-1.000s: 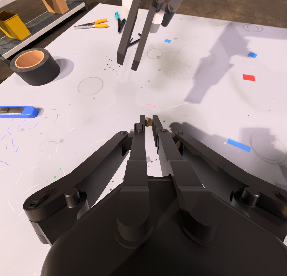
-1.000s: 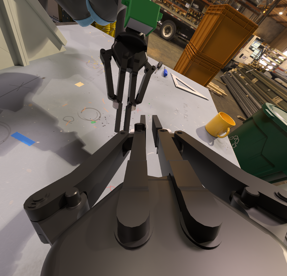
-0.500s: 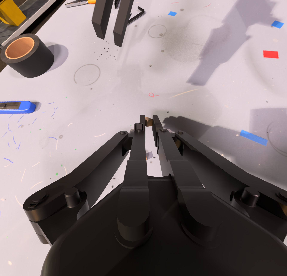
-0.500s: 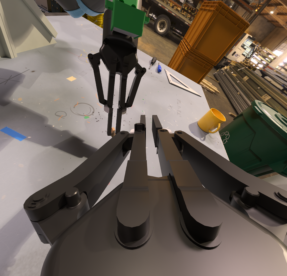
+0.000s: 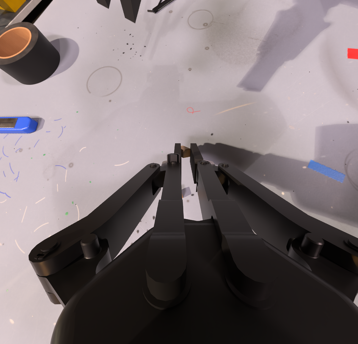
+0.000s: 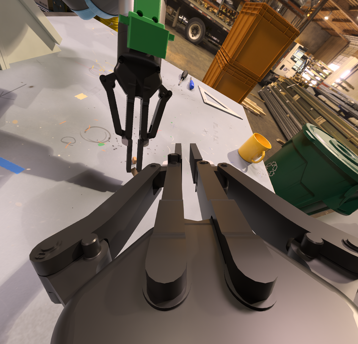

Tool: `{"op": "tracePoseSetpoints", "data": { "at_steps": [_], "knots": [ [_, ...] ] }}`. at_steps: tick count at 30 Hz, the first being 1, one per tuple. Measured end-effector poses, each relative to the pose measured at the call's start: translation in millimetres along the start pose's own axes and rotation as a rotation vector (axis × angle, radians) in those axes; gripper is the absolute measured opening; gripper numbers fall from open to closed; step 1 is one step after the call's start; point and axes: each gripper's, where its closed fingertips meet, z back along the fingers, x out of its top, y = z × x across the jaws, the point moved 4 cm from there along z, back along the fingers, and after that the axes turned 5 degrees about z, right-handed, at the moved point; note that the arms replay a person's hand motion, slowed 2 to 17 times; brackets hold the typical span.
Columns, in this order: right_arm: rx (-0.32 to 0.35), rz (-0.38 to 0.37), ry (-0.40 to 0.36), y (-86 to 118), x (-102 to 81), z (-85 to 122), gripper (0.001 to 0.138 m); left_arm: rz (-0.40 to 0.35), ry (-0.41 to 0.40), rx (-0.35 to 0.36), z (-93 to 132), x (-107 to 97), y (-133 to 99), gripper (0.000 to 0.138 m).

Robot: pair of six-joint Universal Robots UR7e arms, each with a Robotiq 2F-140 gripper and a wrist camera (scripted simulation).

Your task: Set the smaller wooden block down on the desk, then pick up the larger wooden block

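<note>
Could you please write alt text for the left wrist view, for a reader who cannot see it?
The left gripper is shut on a small tan wooden block just above a scuffed white desk. A black tape roll and a blue utility knife lie at left; the other gripper's dark fingers hang at top.

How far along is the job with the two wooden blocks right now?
Nothing looks finished yet. In hand: the left gripper is low over the desk, shut on the smaller wooden block. A second wooden piece shows on the desk behind its fingers, possibly the larger block, partly hidden. Left: release the small block, then grasp the larger one. The right gripper holds nothing.
</note>
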Motion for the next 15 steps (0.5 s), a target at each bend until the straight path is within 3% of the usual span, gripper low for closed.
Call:
{"op": "tracePoseSetpoints", "data": {
  "at_steps": [15],
  "knots": [
    [-0.015, -0.019, -0.012, -6.0, -1.1, 7.5, 0.012, 0.011, 0.017, 0.001, -6.9, -1.7, -0.1, 0.013]
  ]
}}
